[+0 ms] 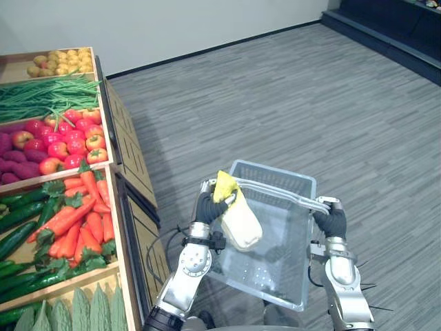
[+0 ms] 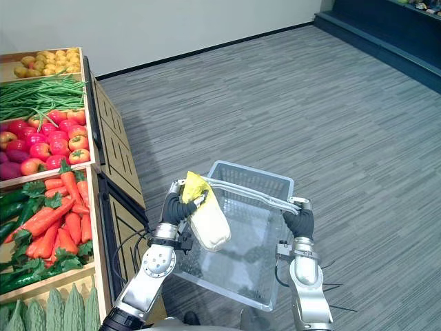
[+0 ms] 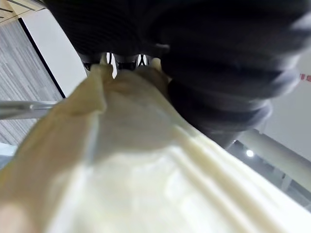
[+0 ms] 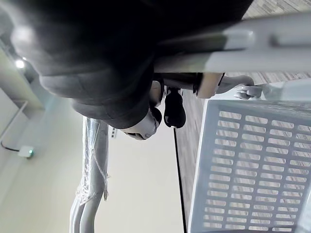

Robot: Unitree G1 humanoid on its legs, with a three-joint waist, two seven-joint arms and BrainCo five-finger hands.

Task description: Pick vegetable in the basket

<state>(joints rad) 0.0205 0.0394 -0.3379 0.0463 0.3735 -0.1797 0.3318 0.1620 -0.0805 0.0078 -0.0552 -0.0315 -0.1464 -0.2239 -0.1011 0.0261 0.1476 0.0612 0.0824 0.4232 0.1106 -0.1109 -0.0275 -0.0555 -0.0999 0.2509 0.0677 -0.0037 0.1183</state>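
Nearest, at the lower left of the frame, a row of bitter gourds (image 1: 69, 310) lies at the front edge of the wooden produce stand (image 1: 131, 155).

Just right of it, low in the centre, the left hand (image 1: 207, 207) holds a napa cabbage (image 1: 242, 222). Its fingers are clamped round the yellow-green leafy top, and the pale body hangs down and to the right. The cabbage is at the left side of the basket (image 1: 275, 172), with its top above the rim and its lower end over the inside, clear of the perforated bottom. I cannot tell whether it touches the basket's wall. The left wrist view shows the cream ribbed leaves (image 3: 146, 170) pressed close under the dark cover.

At the lower right, the right hand (image 1: 333, 222) carries the pale blue slotted basket, with its fingers curled round the right end of the grey handle (image 1: 282, 194). The handle runs across the basket's top toward the cabbage.

Further back on the stand's left side come dark green cucumbers (image 1: 14, 234) and carrots (image 1: 76, 221) with leafy tops. Above them in the frame is a crate of red round fruits (image 1: 69, 138) beside purple sweet potatoes (image 1: 17, 169). Next come long green beans (image 1: 41, 96), and at the upper left, small yellow potatoes (image 1: 62, 62).

Grey plank floor (image 1: 289, 103) stretches to a pale wall (image 1: 193, 24) and a dark step (image 1: 386, 38) at the upper right.
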